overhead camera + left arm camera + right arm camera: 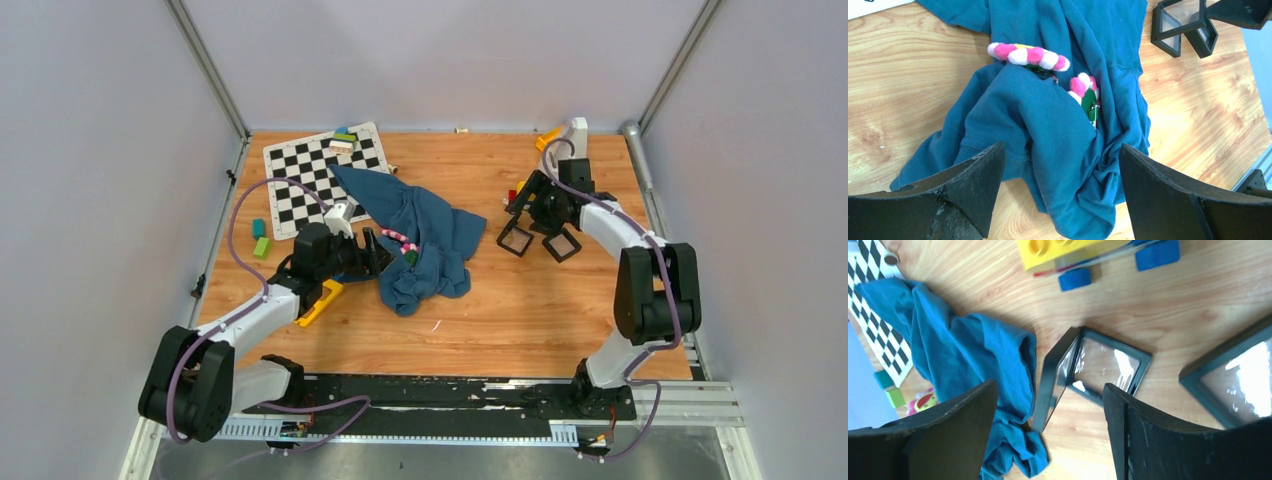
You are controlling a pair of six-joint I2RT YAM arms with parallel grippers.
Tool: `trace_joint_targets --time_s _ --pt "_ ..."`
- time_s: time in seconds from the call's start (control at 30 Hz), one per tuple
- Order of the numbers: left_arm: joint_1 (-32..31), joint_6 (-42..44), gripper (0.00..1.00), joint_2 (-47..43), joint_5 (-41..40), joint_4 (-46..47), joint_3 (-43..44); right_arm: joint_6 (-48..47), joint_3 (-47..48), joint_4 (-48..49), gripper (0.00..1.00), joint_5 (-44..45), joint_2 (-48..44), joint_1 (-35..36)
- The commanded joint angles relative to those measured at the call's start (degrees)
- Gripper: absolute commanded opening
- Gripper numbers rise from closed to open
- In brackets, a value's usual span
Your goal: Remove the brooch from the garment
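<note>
Black fingers (pixel 975 190) of the left gripper (pixel 1060 150) stand wide apart with nothing held between them. They frame the crumpled teal garment (pixel 1038 130) from its near edge. Contact with the cloth cannot be confirmed. The right gripper (pixel 1048 387) is likewise spread wide and holds nothing. It hangs over a black display frame (pixel 1098 367) with a clear film face, which lies on the wooden table (pixel 1173 310).

The top view alone gives the layout. The left gripper (pixel 378 250) sits at the garment's left edge, and the right gripper (pixel 540 232) is well apart on the right side of the table. A checkerboard mat (pixel 320 175) lies behind the garment. Only the right wrist view shows a yellow toy vehicle (pixel 1073 252) with blue wheels near the frame. Only the left wrist view resolves the brooch.

The brooch (pixel 1028 54) shows there as an arc of alternating pink and white fuzzy petals. It lies on the upper folds of the garment and its lower part is covered by cloth. Just beside it, to the right, a smaller pink tuft (pixel 1083 86) with a dark green patch and a metal pin is tucked into a fold. Whether the two are joined cannot be told. In the top view the brooch (pixel 398 240) reads as a short pink-and-white strip, just beside the left gripper's fingertips.
</note>
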Motion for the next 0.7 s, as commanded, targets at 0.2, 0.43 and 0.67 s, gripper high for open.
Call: trace_joint_targets --time_s 0.2,0.43,0.67 --pt "-0.5 1.3 0.89 -2.7 -2.4 -1.7 0.6 -4.9 2.7 -9.8 0.78 20.0 -14.4 20.4" --pt "-0.5 1.2 0.86 1.2 -4.5 -3.8 2.4 -4.4 7.1 -5.0 0.76 10.9 -5.4 28.6" --pt "-0.5 0.7 0.83 7.6 -3.8 -4.6 4.8 -4.0 11.6 -3.0 0.75 6.1 6.1 31.0"
